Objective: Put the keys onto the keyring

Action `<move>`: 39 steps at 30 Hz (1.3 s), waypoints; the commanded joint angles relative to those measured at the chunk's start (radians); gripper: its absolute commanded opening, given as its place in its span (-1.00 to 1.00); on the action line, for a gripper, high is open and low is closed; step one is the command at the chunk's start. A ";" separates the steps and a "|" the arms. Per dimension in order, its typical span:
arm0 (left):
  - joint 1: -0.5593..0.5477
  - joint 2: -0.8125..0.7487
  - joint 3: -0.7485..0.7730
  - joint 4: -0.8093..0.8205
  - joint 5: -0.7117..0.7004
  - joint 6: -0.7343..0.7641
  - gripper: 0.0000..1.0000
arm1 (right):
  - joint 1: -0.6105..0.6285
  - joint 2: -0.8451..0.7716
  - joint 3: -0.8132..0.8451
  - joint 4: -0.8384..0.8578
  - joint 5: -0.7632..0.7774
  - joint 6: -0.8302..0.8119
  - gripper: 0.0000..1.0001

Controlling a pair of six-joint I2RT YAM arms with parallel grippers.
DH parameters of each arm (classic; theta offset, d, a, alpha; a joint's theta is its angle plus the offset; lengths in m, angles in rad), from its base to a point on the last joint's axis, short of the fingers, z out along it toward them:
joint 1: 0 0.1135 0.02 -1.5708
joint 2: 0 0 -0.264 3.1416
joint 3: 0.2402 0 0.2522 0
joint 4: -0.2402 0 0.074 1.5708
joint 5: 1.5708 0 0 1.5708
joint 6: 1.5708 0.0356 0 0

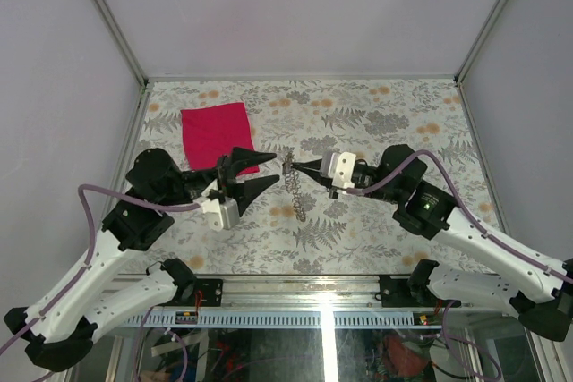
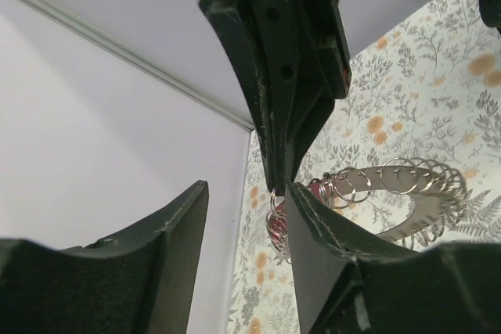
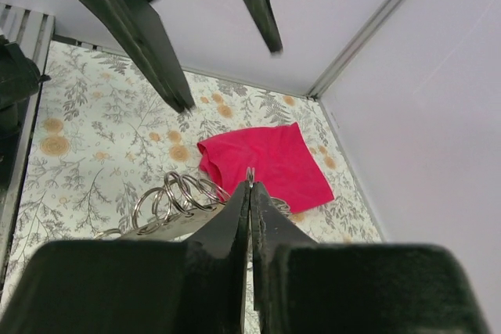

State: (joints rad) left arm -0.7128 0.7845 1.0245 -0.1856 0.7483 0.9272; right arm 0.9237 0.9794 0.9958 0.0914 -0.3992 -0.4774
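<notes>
Mid-air, right jaws clamp keyring (image 1: 295,194), left parted

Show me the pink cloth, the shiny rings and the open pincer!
pink cloth (image 3: 270,158): right wrist view, middle of the cloth.
shiny rings (image 1: 295,190): top view, middle of the hanging chain.
left pincer (image 1: 266,168), the open one: top view, midway between its fingertips.

The setting is a robotics laboratory test cell. Plain white panel walls (image 1: 295,6) held in aluminium frame posts (image 1: 106,15) enclose a table (image 1: 385,239) covered with a fern-and-flower print. A left arm (image 1: 98,266) and a right arm (image 1: 492,243) are bolted to a slotted metal rail (image 1: 269,318) at the near edge. Purple cables (image 1: 89,188) run exposed.
</notes>
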 commanded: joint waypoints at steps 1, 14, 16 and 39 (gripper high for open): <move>-0.004 -0.060 -0.026 0.086 -0.079 -0.168 -0.04 | -0.001 -0.063 -0.052 0.252 0.068 0.099 -1.00; -0.005 -0.087 -0.032 0.115 -0.457 -0.901 0.27 | -0.241 -0.005 -0.234 0.848 -0.134 0.643 -1.00; -0.004 -0.070 -0.019 0.081 -0.489 -0.954 0.31 | -0.258 0.008 -0.259 0.939 -0.134 0.710 -1.00; -0.003 0.284 0.231 -0.374 -0.766 -1.048 1.00 | -0.321 0.083 -0.411 1.537 0.079 1.016 -1.00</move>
State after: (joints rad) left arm -0.7128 1.0443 1.2160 -0.4629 0.0814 -0.1188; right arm 0.6109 1.0847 0.5812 1.4933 -0.3794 0.5426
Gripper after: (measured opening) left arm 0.996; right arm 0.010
